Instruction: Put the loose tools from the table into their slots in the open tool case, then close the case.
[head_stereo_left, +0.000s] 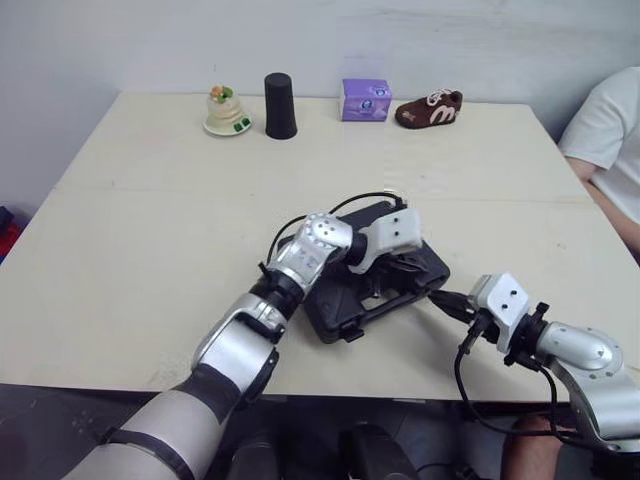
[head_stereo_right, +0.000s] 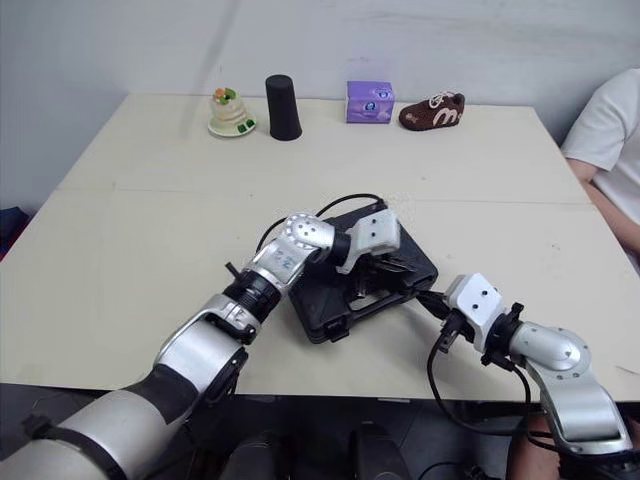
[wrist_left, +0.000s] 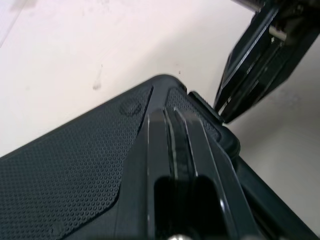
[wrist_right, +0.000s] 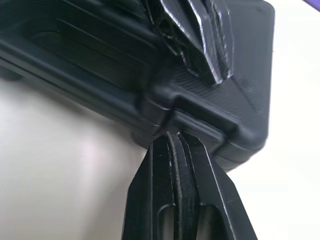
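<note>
Table (head_stereo_left: 130, 230), left to right:

- Far edge, 11 o'clock: small figurine on a plate (head_stereo_left: 227, 110). Black cup (head_stereo_left: 280, 105) just beside it, upside down.
- Left gripper (wrist_left: 167, 117): comes in from 7 o'clock and sits down on the tool case (head_stereo_left: 335, 300) lid, toward the case's 1 o'clock end. Fingers (wrist_left: 160, 150) are clenched flat against each other with nothing between them, lying along the textured lid.
- Tool case: black, about mid-table, slightly toward 5 o'clock. It lies skewed, long axis running roughly 8 to 2 o'clock. Lid is down on the base, and the seam shows closed in the right wrist view. Can't tell if the latches are snapped. No loose tools visible on the tabletop.
- Far edge, 12 to 1 o'clock: purple box (head_stereo_left: 366, 99), then a brown toy shoe (head_stereo_left: 429, 109) just beside it. Both are well apart from the case.
- Right gripper (wrist_right: 172, 137): comes in from 5 o'clock, low to the table. Its tip touches the case's side wall at the 4 o'clock corner, right under a latch-like tab. Fingers (wrist_right: 160, 190) are clenched together, gripping nothing. The left wrist view shows the same gripper against that corner.
- Table edge, 3 o'clock: person in a white shirt (head_stereo_left: 610, 140), arm resting along the table side, well apart from the case.
</note>
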